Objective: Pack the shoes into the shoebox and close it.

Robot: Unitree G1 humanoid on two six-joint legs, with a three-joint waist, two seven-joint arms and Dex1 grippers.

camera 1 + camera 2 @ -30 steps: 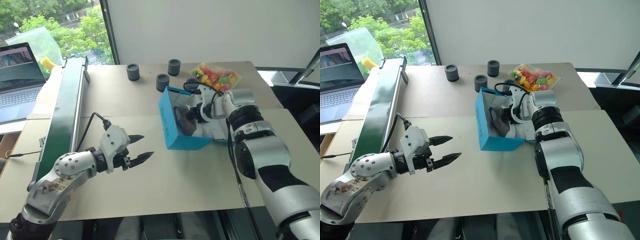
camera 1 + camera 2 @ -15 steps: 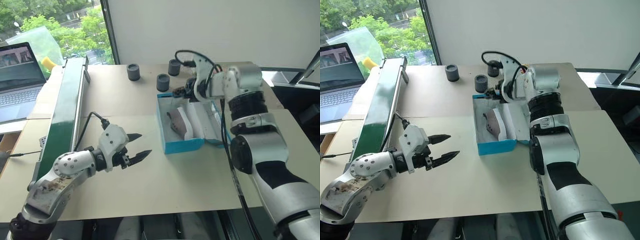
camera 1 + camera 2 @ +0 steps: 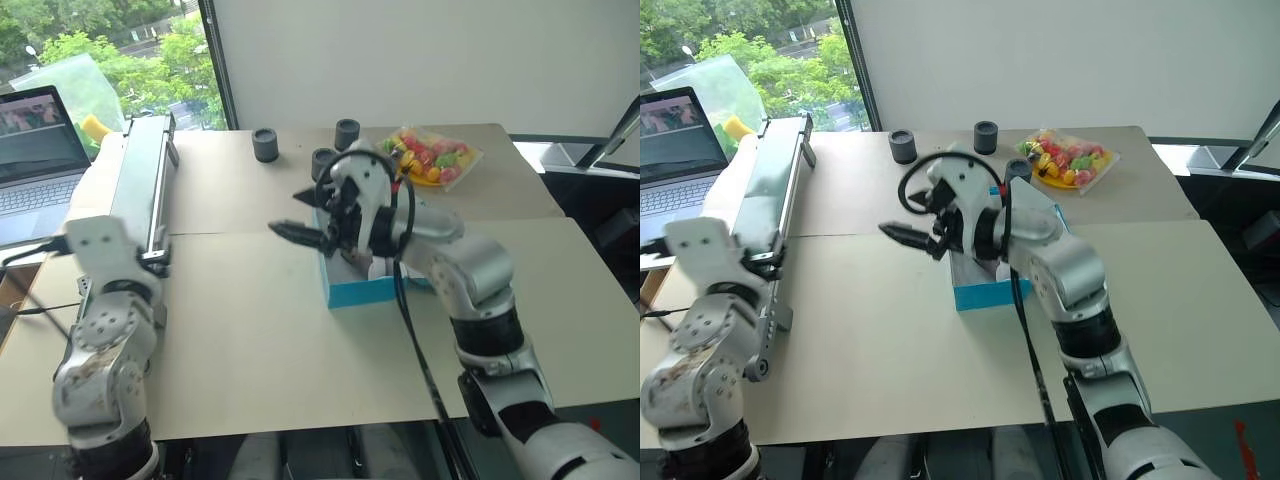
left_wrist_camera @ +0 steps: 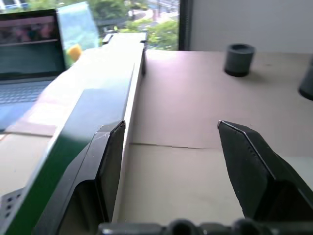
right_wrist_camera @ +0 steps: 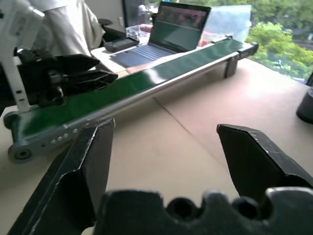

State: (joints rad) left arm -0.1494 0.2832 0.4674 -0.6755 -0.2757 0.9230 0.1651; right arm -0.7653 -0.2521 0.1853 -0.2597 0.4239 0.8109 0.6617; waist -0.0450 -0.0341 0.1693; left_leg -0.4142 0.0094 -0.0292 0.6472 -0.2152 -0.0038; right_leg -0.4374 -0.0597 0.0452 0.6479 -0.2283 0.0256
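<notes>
Our right claw [image 3: 305, 215] hangs with fingers apart, empty, beside the bright cyan-blue cardboard shoebox [image 3: 355, 288], while our left claw [image 4: 171, 161] gapes empty above the beige desk [image 3: 250, 330].

One shoebox [image 3: 352, 290], four dark cylinders [image 3: 265, 143], one laptop [image 3: 35, 160], one candy bag [image 3: 432, 155], one green conveyor unit [image 3: 130, 210].
</notes>
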